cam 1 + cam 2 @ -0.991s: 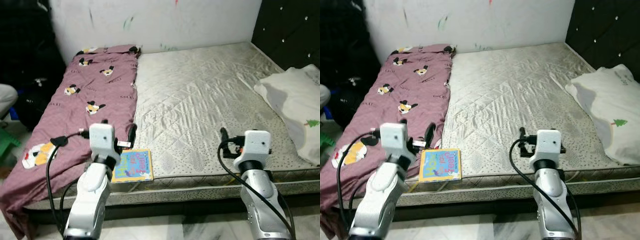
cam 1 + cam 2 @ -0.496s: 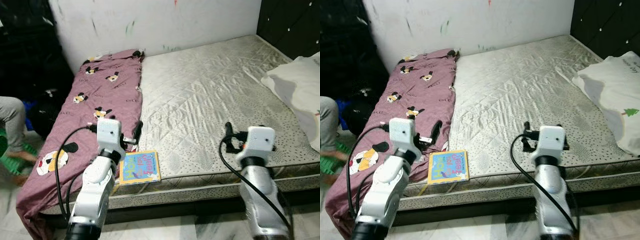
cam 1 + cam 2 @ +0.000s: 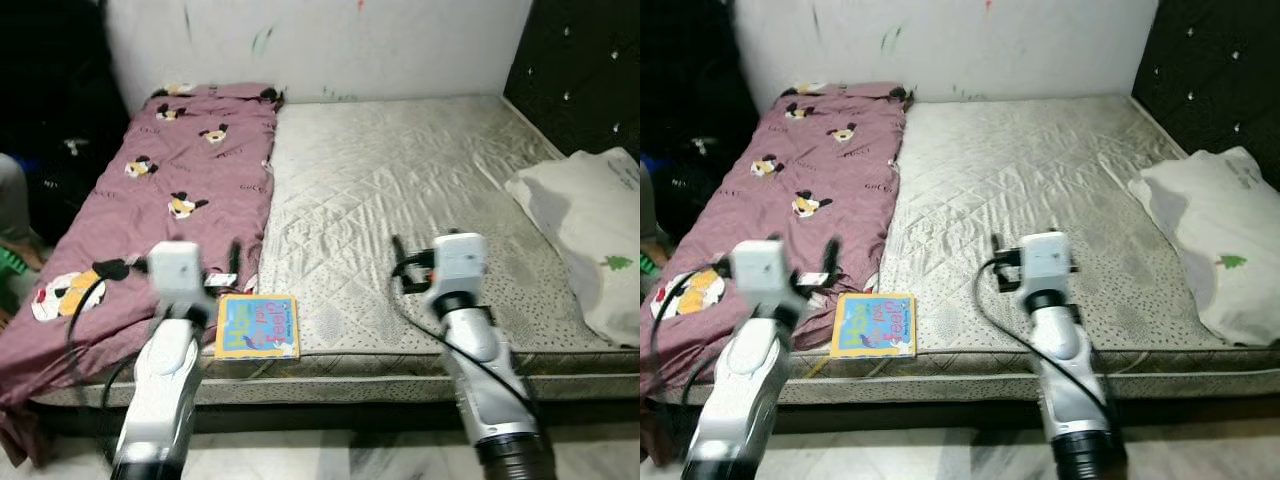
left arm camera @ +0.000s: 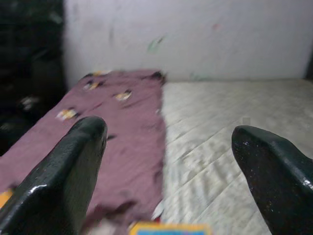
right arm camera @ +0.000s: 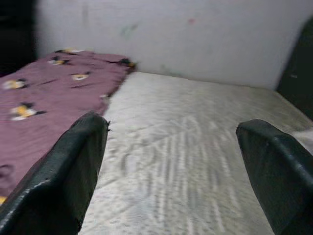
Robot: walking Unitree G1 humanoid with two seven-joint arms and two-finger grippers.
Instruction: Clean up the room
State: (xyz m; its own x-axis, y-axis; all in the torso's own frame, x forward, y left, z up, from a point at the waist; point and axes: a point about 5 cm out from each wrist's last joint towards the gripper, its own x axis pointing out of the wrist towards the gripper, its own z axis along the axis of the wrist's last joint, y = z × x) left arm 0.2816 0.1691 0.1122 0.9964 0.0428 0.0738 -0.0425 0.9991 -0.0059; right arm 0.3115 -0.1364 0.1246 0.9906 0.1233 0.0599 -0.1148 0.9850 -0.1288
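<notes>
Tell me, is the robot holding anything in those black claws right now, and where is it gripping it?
Nothing is held. The left gripper and the right gripper both stand open with only air between their fingers, raised before the bed's near edge. The picture book lies untouched on the mattress.

Book (image 3: 257,327) at mattress (image 3: 400,190) front edge, blanket (image 3: 160,190) left, pillow (image 3: 590,225) right.

Marked white wall (image 3: 330,40) and dark tufted headboard (image 3: 585,75) border the bed.
</notes>
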